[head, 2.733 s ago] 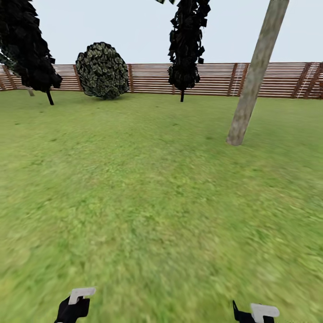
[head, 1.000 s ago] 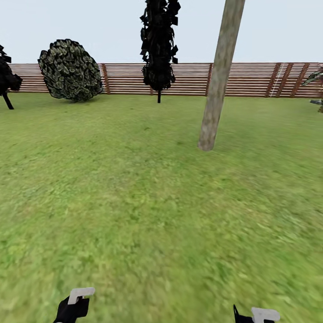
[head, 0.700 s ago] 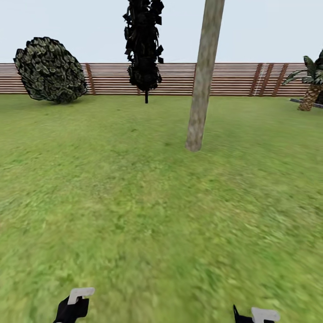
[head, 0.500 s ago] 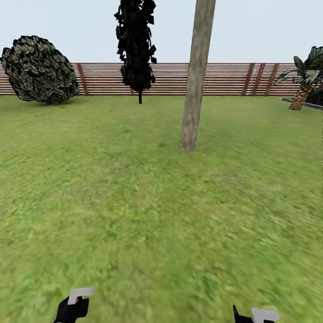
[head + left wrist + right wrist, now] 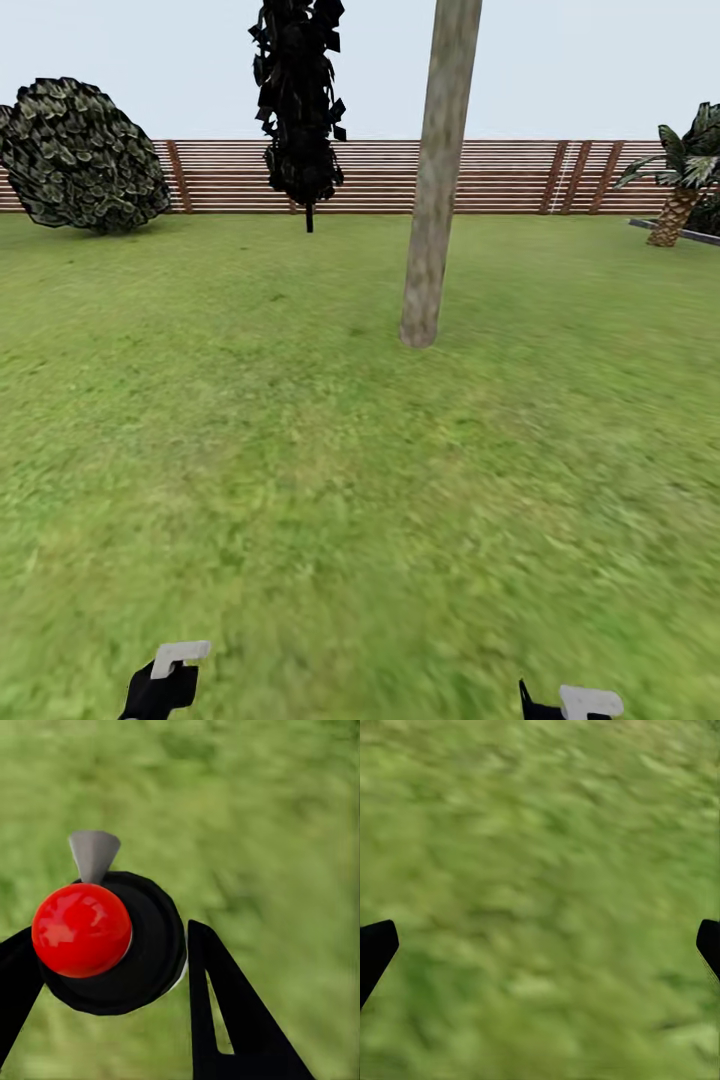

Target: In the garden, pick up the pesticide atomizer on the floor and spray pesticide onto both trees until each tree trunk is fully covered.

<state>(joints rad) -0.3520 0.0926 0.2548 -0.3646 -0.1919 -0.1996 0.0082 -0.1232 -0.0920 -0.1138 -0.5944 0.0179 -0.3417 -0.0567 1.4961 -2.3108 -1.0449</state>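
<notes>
Left tool (image 5: 105, 967) is closed on the pesticide atomizer (image 5: 112, 941), its black fingers (image 5: 225, 1012) flanking a round black body topped by a red ball, with a grey nozzle cone (image 5: 94, 855) pointing out over blurred grass. In the head view this tool (image 5: 165, 680) sits at about 7 o'clock in the picture. Right tool (image 5: 540, 937) stands wide open and empty, its fingertips at the two edges of its own view over bare lawn; from the head it shows at about 5 o'clock (image 5: 575, 702).

One tree trunk (image 5: 437, 180) rises at roughly 12 o'clock, a shade to the right of centre, well apart from both tools across open floor (image 5: 350, 480). Its long axis runs nearly upright, leaning slightly. No white specks of pesticide are visible on it (at this range they could be too fine to tell). A dark narrow tree (image 5: 297, 100), a round bush (image 5: 82, 155) and a palm (image 5: 685, 190) stand by the fence (image 5: 510, 175).

The trunk lies ahead and to the right of the atomizer-holding left arm, so I judge the next move needs a closer approach, then the nozzle turned onto the trunk.
</notes>
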